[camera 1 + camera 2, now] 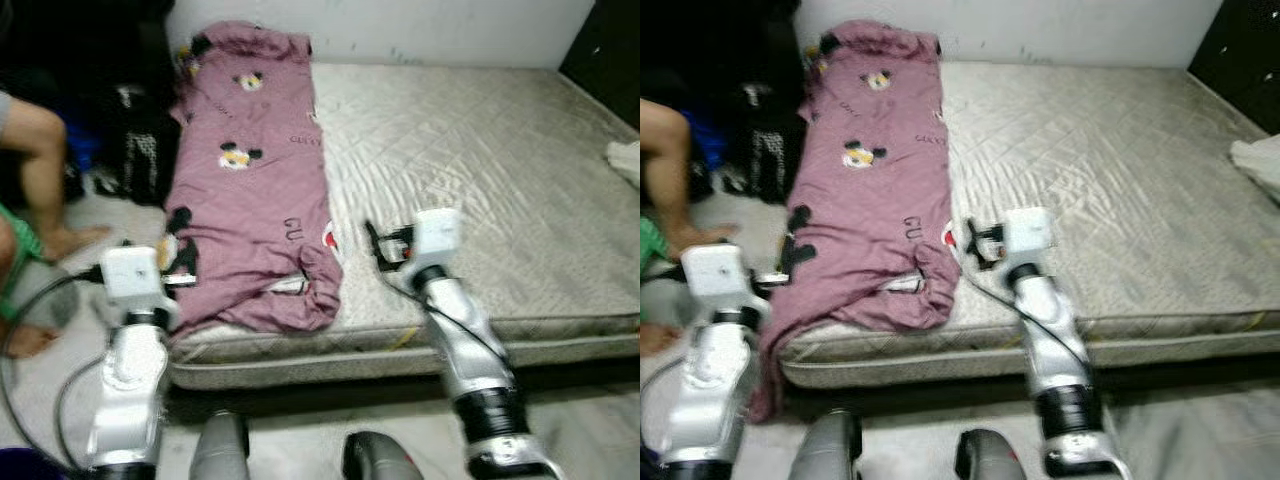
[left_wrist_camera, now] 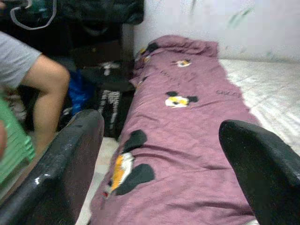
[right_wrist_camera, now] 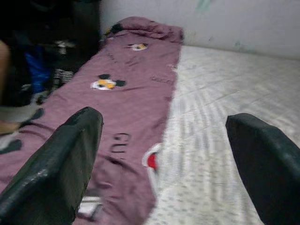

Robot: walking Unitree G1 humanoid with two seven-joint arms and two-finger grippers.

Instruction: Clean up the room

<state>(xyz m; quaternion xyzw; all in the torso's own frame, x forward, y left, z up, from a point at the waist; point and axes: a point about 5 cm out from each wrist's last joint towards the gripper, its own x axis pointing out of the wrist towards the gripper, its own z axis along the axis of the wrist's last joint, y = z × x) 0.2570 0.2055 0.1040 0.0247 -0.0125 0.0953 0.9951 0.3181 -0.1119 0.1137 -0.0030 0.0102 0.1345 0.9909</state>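
Two silver arms reach over the mattress (image 1: 480, 180) edge, left gripper (image 2: 164, 154) spread wide and empty — mauve cartoon-print blanket (image 1: 250, 170) just ahead and under it, right gripper (image 3: 164, 154) likewise agape, empty — blanket's near corner just to its left, a person's leg (image 1: 45, 170) beyond the left gripper

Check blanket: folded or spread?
Folded lengthwise: the purple blanket covers a strip along the mattress's left side, near end bunched.

Right tool (image 3: 164, 159) spread wide over the mattress (image 3: 225, 117) — purple blanket (image 3: 126, 108) lying along its side.
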